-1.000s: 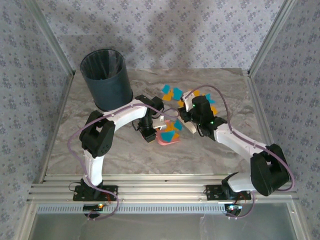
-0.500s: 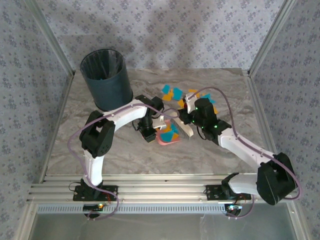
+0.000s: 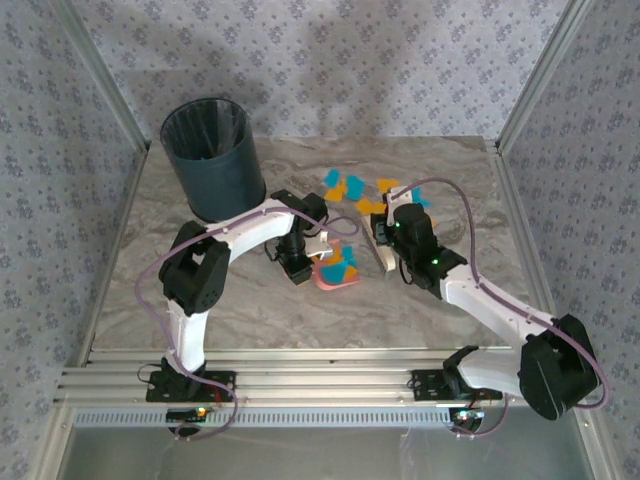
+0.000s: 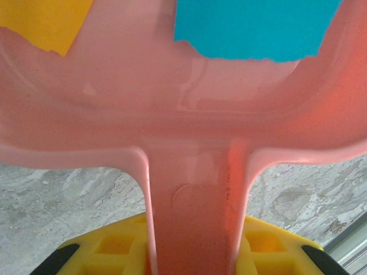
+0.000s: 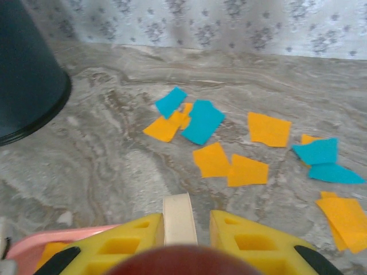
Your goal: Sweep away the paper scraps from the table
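Risk of scatter: paper scraps [image 5: 213,159] flicked sideways or over the rim of the pink dustpan [image 3: 337,273] rather than into it; likely cause, a stroke too fast or aimed off the pan mouth.
Risk of spill: orange and teal pieces lying inside the pan tipped back out; likely cause, any tilt or lift of the pan lip off the table [image 3: 240,300].
Risk of missed paper: flat bits slipping under the bristles or under the pan edge; likely cause, the brush [image 3: 383,252] carried too high, or a lip not flush with the stone.
Risk of a knock: brush or right wrist bumping the pan and shoving it off line; likely cause, both arms working close together at mid-table.
Hold on the left: left gripper [image 4: 195,258] clamped on the pink handle of the dustpan, yellow fingers [image 4: 109,249] pressed against it from both sides, no gap visible.
Hold on the right: right gripper [image 5: 180,240] drawn together on the cream handle of the brush, fingers [image 5: 252,240] snug either side.
Place of the scraps: most loose on the table beyond the pan, toward the back wall and right of the dark bin [image 3: 212,160]; a few inside the pan.
Place of the pan: mid-table, brush just beside it on the right.
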Available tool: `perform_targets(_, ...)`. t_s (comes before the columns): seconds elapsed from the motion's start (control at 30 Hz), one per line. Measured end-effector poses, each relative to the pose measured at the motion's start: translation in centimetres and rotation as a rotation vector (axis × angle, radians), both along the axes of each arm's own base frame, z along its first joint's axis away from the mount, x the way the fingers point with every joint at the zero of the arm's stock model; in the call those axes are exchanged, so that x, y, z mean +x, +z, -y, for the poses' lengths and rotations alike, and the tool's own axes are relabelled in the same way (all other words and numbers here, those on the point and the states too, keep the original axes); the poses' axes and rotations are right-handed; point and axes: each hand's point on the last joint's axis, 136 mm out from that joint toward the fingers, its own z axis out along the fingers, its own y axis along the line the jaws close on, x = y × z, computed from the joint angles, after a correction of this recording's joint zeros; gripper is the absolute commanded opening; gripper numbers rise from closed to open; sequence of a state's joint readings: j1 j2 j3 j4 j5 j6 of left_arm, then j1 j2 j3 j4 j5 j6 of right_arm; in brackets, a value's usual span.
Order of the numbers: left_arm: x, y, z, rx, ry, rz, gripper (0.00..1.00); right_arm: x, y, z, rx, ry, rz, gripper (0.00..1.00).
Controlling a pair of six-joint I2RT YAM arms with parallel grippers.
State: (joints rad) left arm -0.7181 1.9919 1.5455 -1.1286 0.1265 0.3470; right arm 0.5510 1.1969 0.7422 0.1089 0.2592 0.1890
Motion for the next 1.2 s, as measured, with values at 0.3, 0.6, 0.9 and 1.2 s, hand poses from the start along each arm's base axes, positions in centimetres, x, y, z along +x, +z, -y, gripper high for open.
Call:
perform_targets(0.3, 0.0, 0.0, 0.0, 0.000, 0.000, 0.000, 0.00, 0.2, -2.4, -1.4, -0.059, -0.019, -0.027, 0.00)
perform_targets(0.6, 0.0, 0.0, 0.0, -0.001, -0.003, 0.000, 0.00, 0.4, -2.9, -3.7, -0.042, 0.026, -0.012, 0.00)
perform_targets(0.9, 0.0, 0.0, 0.0, -0.001, -0.003, 0.000, 0.00, 0.3, -3.1, -5.6, 0.008, 0.107, -0.023, 0.00)
perform_targets(1.2, 0.0, 0.0, 0.0, -0.001, -0.003, 0.000, 0.00, -0.1, -2.7, -6.9, 0.068, 0.167, -0.027, 0.00)
